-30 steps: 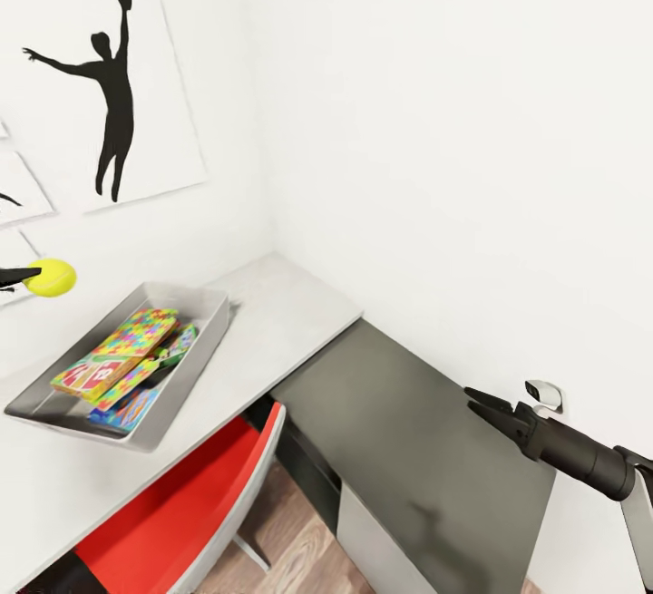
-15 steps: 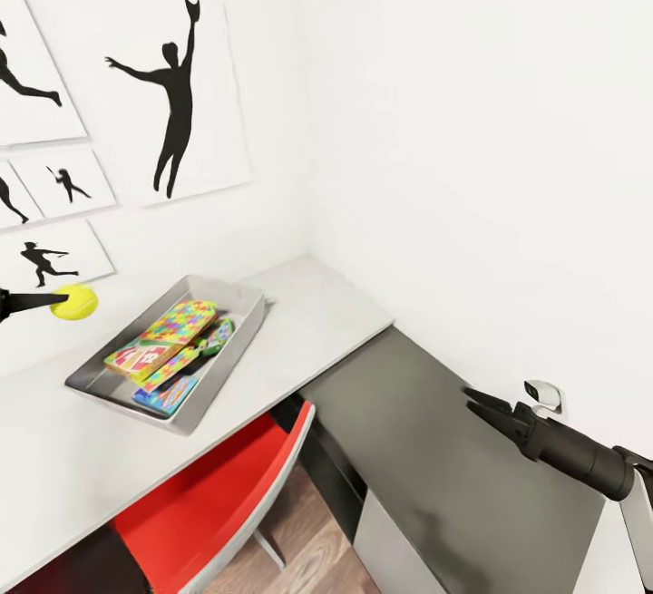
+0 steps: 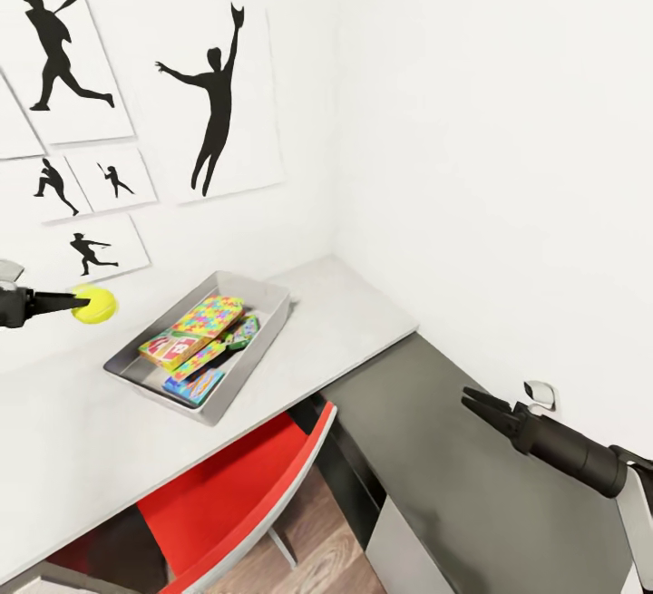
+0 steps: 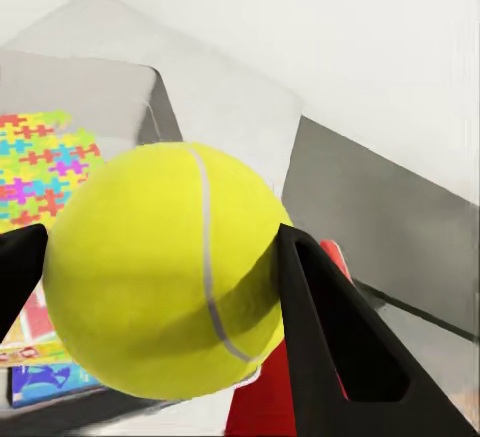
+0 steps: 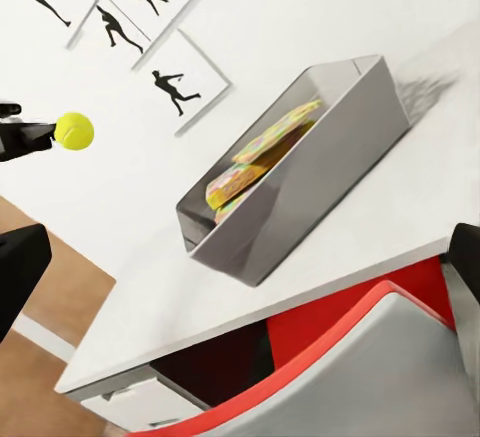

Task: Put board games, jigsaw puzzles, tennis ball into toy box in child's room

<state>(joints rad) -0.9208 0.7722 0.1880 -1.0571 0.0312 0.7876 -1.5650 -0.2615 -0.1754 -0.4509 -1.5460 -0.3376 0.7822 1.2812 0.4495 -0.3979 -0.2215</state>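
So the left hand (image 3: 65, 303) has the tennis ball (image 3: 94, 305) pinched between its two fingers, held up in the air off to the side of the toy box (image 3: 269, 337), not over it yet. In the left wrist view the ball (image 4: 165, 269) sits snug between the dark fingers (image 4: 335, 337), gripped across its middle, which makes sense for something round that would roll off otherwise.

The toy box is a grey metal tray sitting on the pale counter (image 3: 349, 313) near the wall corner. It's already got a stack in it: a jigsaw puzzle (image 3: 209, 314) with bright pieces on top, and other colourful flat boxes under and beside it. Can't tell exactly how many from here.

My guess is the ball is the last thing to go in. It's carried high so it clears the tray wall, then gets lowered onto the flat boxes.

The right hand (image 3: 473, 401) hangs over the lower dark section of the counter, holding nothing, fingers spread open. A red chair (image 3: 236, 476) is tucked under the counter.
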